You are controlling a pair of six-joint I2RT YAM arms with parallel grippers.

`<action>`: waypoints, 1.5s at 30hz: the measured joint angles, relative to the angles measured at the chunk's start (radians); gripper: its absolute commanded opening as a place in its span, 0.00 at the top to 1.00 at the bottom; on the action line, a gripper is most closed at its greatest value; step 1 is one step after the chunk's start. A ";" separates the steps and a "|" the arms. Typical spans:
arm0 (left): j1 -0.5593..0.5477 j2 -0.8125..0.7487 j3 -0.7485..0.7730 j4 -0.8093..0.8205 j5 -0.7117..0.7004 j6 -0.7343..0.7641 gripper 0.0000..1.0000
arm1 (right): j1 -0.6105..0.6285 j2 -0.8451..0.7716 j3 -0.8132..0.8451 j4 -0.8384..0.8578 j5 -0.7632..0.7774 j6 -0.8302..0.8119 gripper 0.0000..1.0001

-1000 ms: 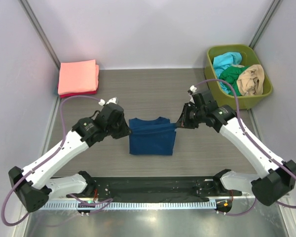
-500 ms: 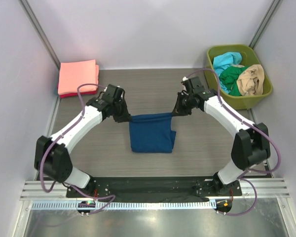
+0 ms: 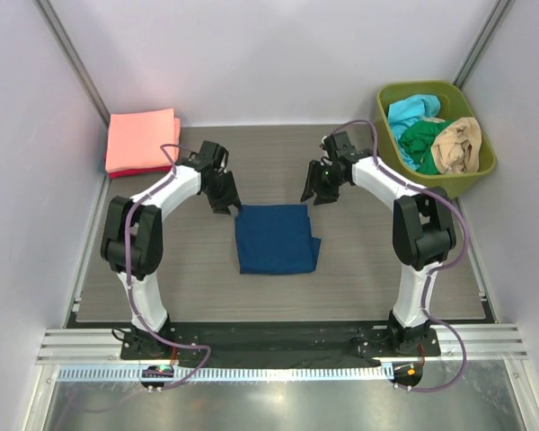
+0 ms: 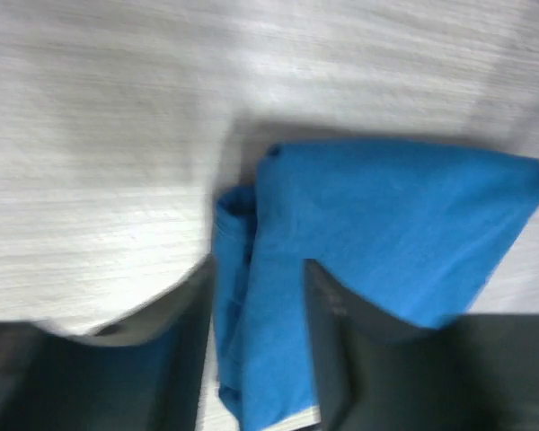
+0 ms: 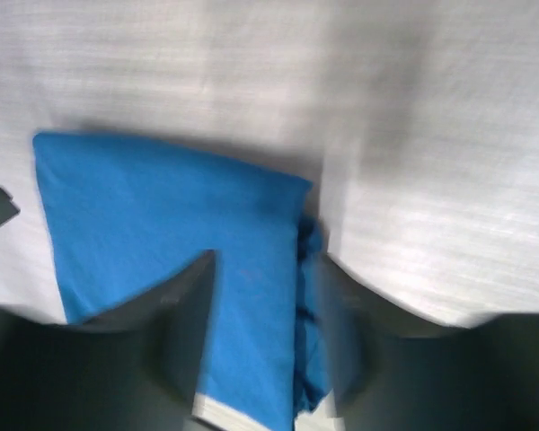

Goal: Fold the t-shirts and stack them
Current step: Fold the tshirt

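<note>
Both the left gripper (image 3: 226, 203) and right gripper (image 3: 312, 192) have been opened and withdrawn; the navy shirt (image 3: 275, 238) lies folded on the table (image 3: 368, 269). Stacking on the pink pile (image 3: 142, 141) is judged next.

2 blurred fingers (image 4: 332, 359) hide part of the blue t-shirt (image 4: 386, 224).

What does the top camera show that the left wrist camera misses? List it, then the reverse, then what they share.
Only the top view: the pink folded stack at the far left corner, the green bin holding loose shirts, and the right hand. Only the left wrist view: a close look at the blue shirt, with its corner layers bunched. Both: the folded blue shirt on the wooden table, and the left hand near its far left corner.
</note>
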 measured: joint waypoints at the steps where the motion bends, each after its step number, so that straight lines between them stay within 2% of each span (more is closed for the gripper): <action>1: 0.009 0.020 0.028 -0.015 -0.001 0.005 0.49 | -0.005 0.017 0.021 -0.001 0.005 -0.005 0.38; 3: 0.019 0.036 0.073 -0.035 -0.001 0.016 0.43 | -0.013 0.034 0.060 -0.006 0.019 -0.014 0.33; 7: 0.014 -0.023 0.098 -0.060 -0.026 0.028 0.45 | -0.017 -0.011 0.078 -0.011 0.041 -0.019 0.35; 10: -0.018 -0.154 0.033 -0.059 -0.035 0.029 0.50 | 0.002 -0.131 -0.005 0.014 0.031 -0.017 0.48; 13: -0.086 -0.323 -0.100 -0.028 -0.026 0.004 0.54 | 0.060 -0.296 -0.160 0.058 -0.030 -0.003 0.61; 17: -0.214 -0.444 -0.273 0.061 0.010 -0.063 0.55 | 0.157 -0.406 -0.359 0.163 -0.152 0.033 0.67; 21: -0.305 -0.414 -0.426 0.197 0.072 -0.143 0.60 | 0.176 -0.377 -0.522 0.244 -0.223 0.061 0.70; 26: -0.306 -0.350 -0.543 0.274 0.075 -0.186 0.62 | 0.149 -0.314 -0.628 0.301 -0.227 0.060 0.74; 32: -0.305 -0.353 -0.659 0.362 0.058 -0.198 0.62 | 0.082 -0.337 -0.764 0.402 -0.262 0.066 0.74; 35: -0.303 -0.378 -0.689 0.397 0.060 -0.196 0.56 | 0.077 -0.366 -0.800 0.438 -0.261 0.066 0.74; 38: -0.303 -0.407 -0.686 0.378 0.050 -0.188 0.48 | 0.077 -0.377 -0.805 0.437 -0.254 0.066 0.70; 39: -0.303 -0.422 -0.674 0.342 0.038 -0.178 0.47 | 0.077 -0.381 -0.802 0.428 -0.251 0.066 0.59; 41: -0.303 -0.468 -0.626 0.251 -0.022 -0.144 0.33 | 0.077 -0.400 -0.785 0.391 -0.230 0.065 0.48; 42: -0.301 -0.494 -0.595 0.204 -0.059 -0.127 0.29 | 0.077 -0.414 -0.771 0.364 -0.202 0.058 0.40; 43: -0.298 -0.522 -0.554 0.154 -0.105 -0.104 0.24 | 0.076 -0.430 -0.752 0.327 -0.177 0.052 0.36; 45: -0.286 -0.564 -0.485 0.112 -0.167 -0.068 0.23 | 0.072 -0.452 -0.696 0.256 -0.139 0.033 0.30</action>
